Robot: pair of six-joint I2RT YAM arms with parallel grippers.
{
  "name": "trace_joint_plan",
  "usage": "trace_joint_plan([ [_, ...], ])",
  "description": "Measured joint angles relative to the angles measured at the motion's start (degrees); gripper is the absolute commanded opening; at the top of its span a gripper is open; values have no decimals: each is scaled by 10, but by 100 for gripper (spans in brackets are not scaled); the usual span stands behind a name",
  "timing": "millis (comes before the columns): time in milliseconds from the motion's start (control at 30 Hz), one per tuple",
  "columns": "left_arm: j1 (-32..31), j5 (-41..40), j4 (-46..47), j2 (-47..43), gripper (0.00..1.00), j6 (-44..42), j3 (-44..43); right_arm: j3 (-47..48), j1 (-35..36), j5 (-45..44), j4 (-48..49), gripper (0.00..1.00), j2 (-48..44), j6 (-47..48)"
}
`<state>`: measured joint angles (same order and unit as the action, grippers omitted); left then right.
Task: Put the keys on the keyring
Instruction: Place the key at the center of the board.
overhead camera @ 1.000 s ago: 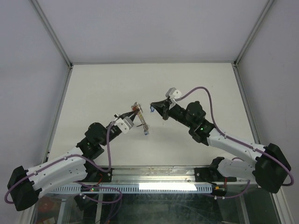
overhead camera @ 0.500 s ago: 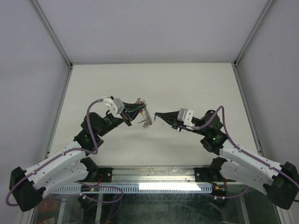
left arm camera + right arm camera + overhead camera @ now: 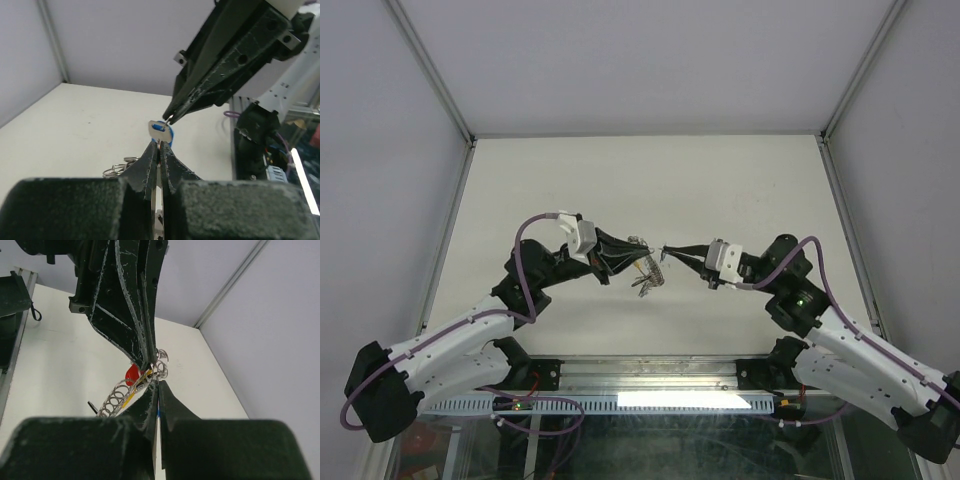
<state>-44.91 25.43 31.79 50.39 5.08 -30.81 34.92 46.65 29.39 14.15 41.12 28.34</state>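
Left gripper (image 3: 646,262) of mine is clamped on the silvery coiled metal keyring (image 3: 120,392), whose coil hangs slanting down with a red-headed key (image 3: 132,374); my right gripper (image 3: 666,251) pinches a small blue-headed metal key (image 3: 161,131), long axis along the jaws, aimed at the ring

Left pincer (image 3: 642,262), right pincer (image 3: 668,252): two. At their tips: one keyring (image 3: 117,392), one blue key (image 3: 161,132), one red key (image 3: 132,374), one yellow key (image 3: 130,395).
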Motion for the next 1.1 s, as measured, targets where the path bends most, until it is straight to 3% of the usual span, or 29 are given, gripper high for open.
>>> trace_joint_plan([
  [167, 0, 87, 17, 39, 0, 2, -10, 8, -1, 24, -22, 0, 10, 5],
  [333, 0, 124, 38, 46, 0, 5, -10, 9, -2, 35, -34, 0, 12, 5],
  [1100, 0, 125, 99, 34, 0, 18, -11, -25, -3, 28, 16, 0, -34, -59],
])
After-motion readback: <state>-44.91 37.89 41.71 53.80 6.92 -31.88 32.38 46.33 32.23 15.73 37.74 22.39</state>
